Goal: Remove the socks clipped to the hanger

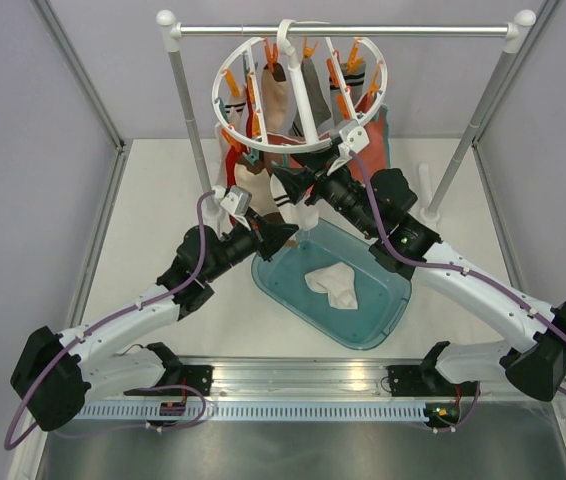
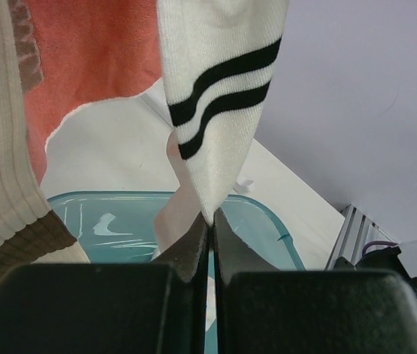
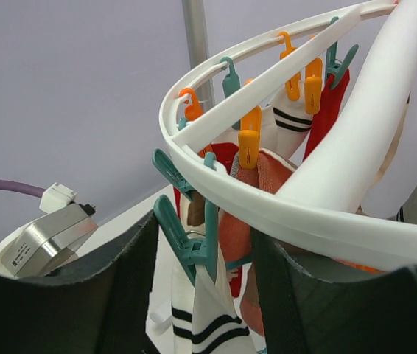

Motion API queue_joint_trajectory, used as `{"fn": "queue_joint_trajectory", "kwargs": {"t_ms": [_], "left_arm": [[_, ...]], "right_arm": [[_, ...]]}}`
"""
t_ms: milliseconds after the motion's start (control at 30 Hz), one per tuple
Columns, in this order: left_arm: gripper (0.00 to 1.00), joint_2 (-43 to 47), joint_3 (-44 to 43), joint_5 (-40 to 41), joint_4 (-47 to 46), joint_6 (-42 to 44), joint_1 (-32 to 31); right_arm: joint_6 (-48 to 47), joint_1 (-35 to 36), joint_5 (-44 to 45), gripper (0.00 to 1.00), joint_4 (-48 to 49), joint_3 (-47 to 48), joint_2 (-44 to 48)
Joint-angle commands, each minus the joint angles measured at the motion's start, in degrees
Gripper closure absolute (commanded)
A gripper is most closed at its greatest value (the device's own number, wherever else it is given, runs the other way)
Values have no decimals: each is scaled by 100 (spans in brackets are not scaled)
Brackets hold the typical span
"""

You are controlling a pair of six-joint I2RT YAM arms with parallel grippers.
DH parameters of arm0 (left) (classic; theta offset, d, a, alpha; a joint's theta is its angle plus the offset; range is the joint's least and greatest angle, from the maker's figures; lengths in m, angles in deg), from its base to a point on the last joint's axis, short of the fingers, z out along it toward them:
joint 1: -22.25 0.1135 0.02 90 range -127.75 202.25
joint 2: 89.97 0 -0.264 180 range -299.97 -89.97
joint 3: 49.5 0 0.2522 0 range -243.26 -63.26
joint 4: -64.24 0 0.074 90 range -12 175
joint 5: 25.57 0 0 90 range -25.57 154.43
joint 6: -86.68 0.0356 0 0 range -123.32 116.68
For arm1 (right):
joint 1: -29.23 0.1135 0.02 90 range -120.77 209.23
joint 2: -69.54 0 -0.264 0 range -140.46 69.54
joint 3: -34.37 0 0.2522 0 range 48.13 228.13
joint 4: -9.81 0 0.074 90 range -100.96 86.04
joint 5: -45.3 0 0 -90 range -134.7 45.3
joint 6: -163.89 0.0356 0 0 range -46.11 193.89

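The white ring hanger (image 1: 298, 90) hangs by its hook from the rail, with several socks clipped under it by orange and teal clips. My left gripper (image 2: 210, 217) is shut on the bottom tip of a white sock with black stripes (image 2: 223, 88), which hangs straight down into it. In the top view that gripper (image 1: 294, 232) sits below the ring. My right gripper (image 3: 205, 243) is open, with a teal clip (image 3: 194, 243) between its fingers. This clip hangs from the hanger ring (image 3: 267, 210) and grips the top of the striped sock (image 3: 208, 324).
A teal tub (image 1: 383, 300) on the table under the hanger holds one white sock (image 1: 333, 285). The metal rail stand (image 1: 343, 30) with white posts carries the hanger. A coral cloth (image 2: 98, 59) and a ribbed beige sock with a brown cuff (image 2: 2, 184) hang beside the left gripper.
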Motion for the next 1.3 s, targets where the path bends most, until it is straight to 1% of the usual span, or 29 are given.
{"fn": "queue_joint_trajectory", "kwargs": {"t_ms": [0,100,133,200,233,333,433,600,800,833,867,933,967,1033,1067,1100,1133,1200,1267], "left_arm": [[98,35,-183,28,18,273,-57],[98,8,-192,37,18,273,-74],[98,8,-201,46,18,273,-83],[98,-9,-201,55,27,273,-83],[98,-1,-209,64,27,282,-92],[98,-1,-210,81,53,291,-100],[98,-53,-192,90,53,256,-118],[98,-255,-192,134,36,177,-179],[98,-668,-139,301,-140,159,-496],[94,-729,-174,310,-140,159,-574],[84,-852,-183,318,-166,159,-610],[72,-923,-201,345,-184,177,-715],[56,-941,-201,371,-184,185,-733],[45,-923,-175,459,-184,203,-768],[24,-888,-166,485,-166,212,-777],[14,-749,-157,555,-71,220,-777],[12,-652,-157,582,0,229,-777],[14,-415,-131,678,123,282,-786],[16,15,-43,845,342,291,-786]], "right_arm": [[139,17,-201,44,565,163,-14],[209,17,-245,50,609,137,-31],[244,17,-236,57,618,119,-31],[262,17,-201,62,653,93,-31],[262,17,-201,68,654,67,-14],[253,17,-113,77,645,23,48],[235,17,-78,83,610,-21,127],[130,17,115,87,513,-135,311],[16,17,274,89,373,-188,417],[-2,26,291,89,355,-180,435],[-2,17,317,89,337,-197,435],[-28,17,335,89,311,-206,452],[-28,17,353,89,302,-206,452],[-37,17,362,89,267,-206,470],[-54,17,370,89,249,-206,470],[-55,8,379,89,241,-197,470],[-72,17,388,89,223,-189,470],[-81,8,414,89,170,-171,470],[-107,8,414,89,161,-162,470]]}}
